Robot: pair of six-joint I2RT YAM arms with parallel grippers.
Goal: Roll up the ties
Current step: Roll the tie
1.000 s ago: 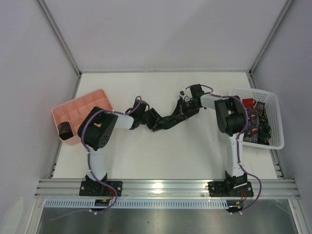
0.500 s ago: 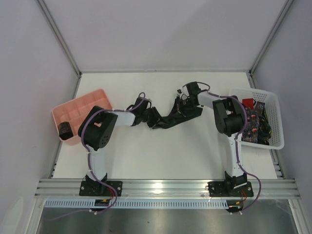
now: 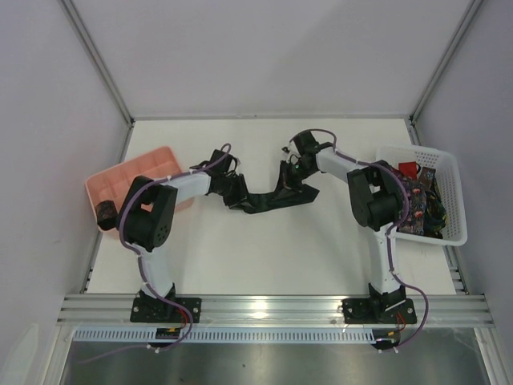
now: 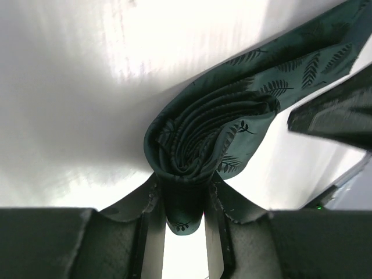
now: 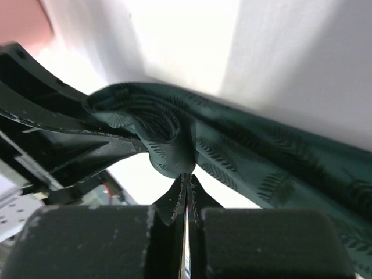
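Observation:
A dark green leaf-patterned tie [image 3: 272, 197] lies across the middle of the table between both arms. One end is wound into a coil [image 4: 197, 139], and my left gripper [image 4: 181, 203] is shut on the coil's lower part, one finger [image 4: 145, 232] on each side. The free length runs up and right from it. My right gripper [image 5: 187, 175] is shut, its tips empty and resting against the same tie [image 5: 174, 154]. From above, the left gripper [image 3: 232, 189] and right gripper [image 3: 287, 173] stand close together. More ties [image 3: 421, 204], one red [image 3: 407, 169], sit in the basket.
A white lattice basket [image 3: 449, 172] stands at the right edge. A pink compartment tray [image 3: 132, 176] sits at the left, with a small dark coil [image 3: 106, 213] in its near corner. Grey walls close in the table at the back and sides.
The left gripper moved left, carrying the tie with it. The left jaws narrowed onto the coil. The tie between the grippers looks flatter and smoother.

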